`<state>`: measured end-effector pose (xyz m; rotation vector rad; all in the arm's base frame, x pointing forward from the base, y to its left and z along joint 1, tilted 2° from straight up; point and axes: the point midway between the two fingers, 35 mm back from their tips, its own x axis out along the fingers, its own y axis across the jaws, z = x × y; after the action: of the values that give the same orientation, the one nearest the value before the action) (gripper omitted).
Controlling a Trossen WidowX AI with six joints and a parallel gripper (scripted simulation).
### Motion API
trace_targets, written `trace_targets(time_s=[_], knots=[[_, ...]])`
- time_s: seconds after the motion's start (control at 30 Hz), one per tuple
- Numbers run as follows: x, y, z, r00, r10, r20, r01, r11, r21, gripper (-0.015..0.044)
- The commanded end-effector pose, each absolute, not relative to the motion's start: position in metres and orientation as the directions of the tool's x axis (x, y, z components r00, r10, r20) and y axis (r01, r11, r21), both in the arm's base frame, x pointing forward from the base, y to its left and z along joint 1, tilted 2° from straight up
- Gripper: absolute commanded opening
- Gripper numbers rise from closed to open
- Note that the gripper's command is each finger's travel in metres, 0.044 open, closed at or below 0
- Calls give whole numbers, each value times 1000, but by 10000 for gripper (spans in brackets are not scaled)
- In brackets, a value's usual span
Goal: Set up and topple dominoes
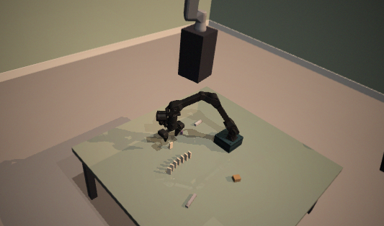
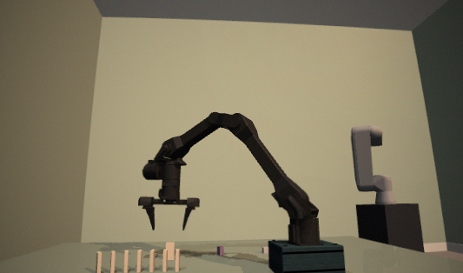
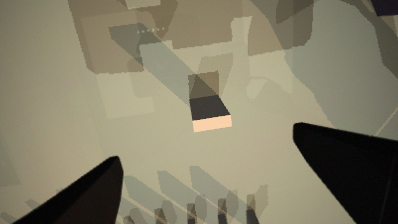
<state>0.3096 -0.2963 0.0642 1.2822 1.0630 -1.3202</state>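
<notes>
A row of several thin, pale dominoes point(image 1: 179, 161) point(image 2: 126, 261) stands upright and evenly spaced on the table; part of it shows at the bottom edge of the wrist view. A lone domino point(image 1: 171, 145) point(image 2: 170, 251) point(image 3: 212, 123) stands upright apart from the row, behind it in the exterior view, with its broad face turned to that camera. My gripper point(image 1: 171, 137) point(image 2: 168, 229) point(image 3: 209, 147) is open and empty, pointing down above the lone domino. In the wrist view this domino lies between the two fingertips, a little beyond the line joining them.
A small purple block point(image 1: 181, 132) point(image 2: 221, 250) and a whitish block point(image 1: 198, 122) point(image 2: 265, 250) lie beyond the lone domino, towards the arm's base point(image 1: 228, 142) point(image 2: 306, 257). An orange block point(image 1: 236, 178) and a pale bar point(image 1: 191, 200) lie on the other side of the row.
</notes>
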Motion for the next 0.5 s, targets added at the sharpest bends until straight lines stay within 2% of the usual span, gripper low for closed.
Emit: trace_targets(time_s=[0.0,0.47], knots=[[305,-295,25,4,-52,-999,989,-149,12,440],[305,-296,6,4,-52,-999,989,-149,12,440]])
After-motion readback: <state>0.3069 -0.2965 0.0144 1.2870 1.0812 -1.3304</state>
